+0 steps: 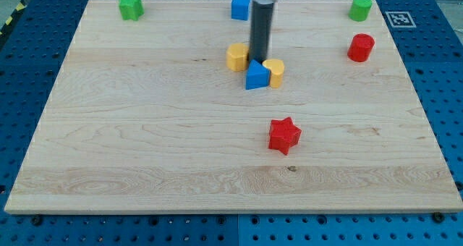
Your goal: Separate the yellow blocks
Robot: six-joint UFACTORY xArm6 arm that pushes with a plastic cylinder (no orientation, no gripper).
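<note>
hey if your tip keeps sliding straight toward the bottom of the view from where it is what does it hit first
Most likely the blue triangular block: my tip sits just above it in the view, between the two yellow blocks. It may already be touching; depth is unclear.

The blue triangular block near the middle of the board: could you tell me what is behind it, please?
Directly behind the blue triangular block stands my tip, between the two yellow blocks. The rod hides the wood behind it.

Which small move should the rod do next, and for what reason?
Probably slide my tip toward the view's left, against the yellow block there. My tip already stands between it and the yellow heart, which touches the blue triangle; this would widen the gap.
</note>
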